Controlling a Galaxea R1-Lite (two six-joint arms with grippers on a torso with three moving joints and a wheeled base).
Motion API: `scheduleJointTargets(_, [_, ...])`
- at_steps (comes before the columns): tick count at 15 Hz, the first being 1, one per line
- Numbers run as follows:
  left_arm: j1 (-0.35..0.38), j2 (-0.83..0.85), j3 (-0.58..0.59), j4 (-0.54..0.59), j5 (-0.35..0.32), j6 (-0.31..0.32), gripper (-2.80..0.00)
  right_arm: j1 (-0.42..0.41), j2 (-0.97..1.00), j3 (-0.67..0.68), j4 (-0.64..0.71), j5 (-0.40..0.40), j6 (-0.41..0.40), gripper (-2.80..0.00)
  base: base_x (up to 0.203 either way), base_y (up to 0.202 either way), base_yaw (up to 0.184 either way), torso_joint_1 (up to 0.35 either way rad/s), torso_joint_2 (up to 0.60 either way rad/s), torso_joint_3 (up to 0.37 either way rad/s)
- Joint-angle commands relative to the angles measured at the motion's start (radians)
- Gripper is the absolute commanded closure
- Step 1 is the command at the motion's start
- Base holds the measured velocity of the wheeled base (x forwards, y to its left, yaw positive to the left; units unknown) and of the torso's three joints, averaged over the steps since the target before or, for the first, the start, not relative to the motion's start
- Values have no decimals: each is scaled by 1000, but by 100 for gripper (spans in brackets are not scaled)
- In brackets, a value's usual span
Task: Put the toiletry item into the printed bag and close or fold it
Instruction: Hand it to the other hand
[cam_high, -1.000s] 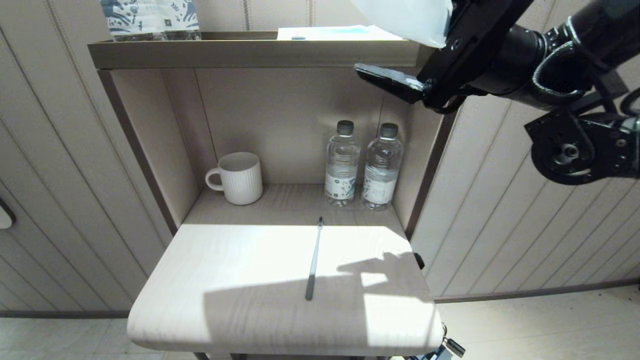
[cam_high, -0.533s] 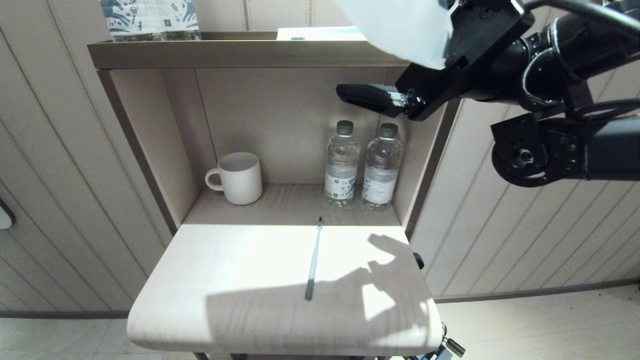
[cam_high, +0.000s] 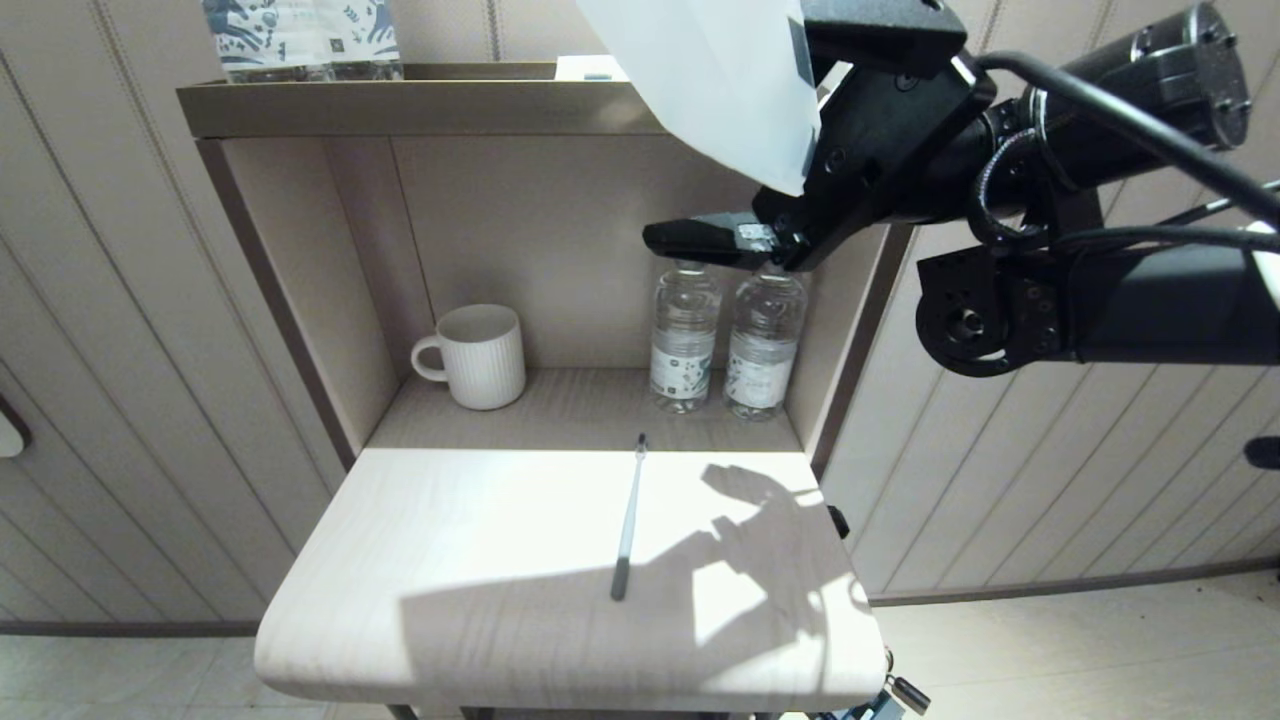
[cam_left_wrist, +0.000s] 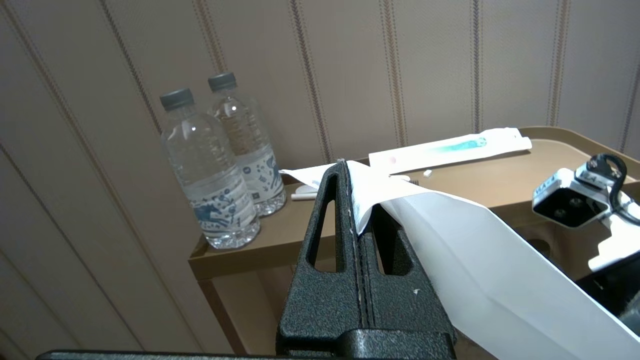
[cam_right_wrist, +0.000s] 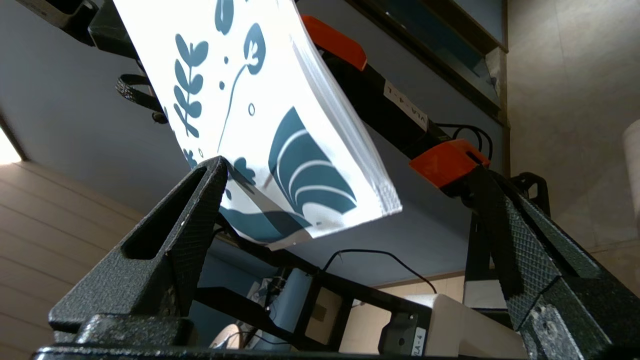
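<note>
Toothbrush (cam_high: 627, 520) sits untouched on the surface (cam_high: 480, 620). Our left pincer (cam_left_wrist: 356, 235) pinches the printed bag (cam_left_wrist: 480, 270), right pincer (cam_right_wrist: 350, 210) spread wide around its corner; we'd guess a sloppy grab crumples it.

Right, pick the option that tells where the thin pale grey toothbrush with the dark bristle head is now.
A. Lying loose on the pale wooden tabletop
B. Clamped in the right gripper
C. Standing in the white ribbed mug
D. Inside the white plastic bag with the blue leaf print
A: the toothbrush lies alone on the tabletop, while the left gripper holds the printed bag up high and the right gripper stands open.
</note>
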Motion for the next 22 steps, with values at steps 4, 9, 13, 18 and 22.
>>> scheduleJointTargets(4, [-26, 3, 0, -17, 31, 4, 0, -4, -6, -55, -47, -68, 48, -280, 0, 0, 0, 0, 0, 0])
scheduleJointTargets(9, [-26, 23, 4, -37, 39, 0, 0, -14, -31, -64, -47, -107, 54, -280, 0, 0, 0, 0, 0, 0])
scheduleJointTargets(13, [-28, 35, -2, -37, 39, 1, 0, -22, -45, -55, -47, -128, 71, -280, 0, 0, 0, 0, 0, 0])
scheduleJointTargets(18, [-27, 36, -15, -37, 39, 1, 0, -15, -65, -11, -47, -148, 61, -280, 0, 0, 0, 0, 0, 0])
scheduleJointTargets(22, [-26, 38, -15, -39, 39, 1, 0, -12, -73, -7, -47, -148, 67, -280, 0, 0, 0, 0, 0, 0])
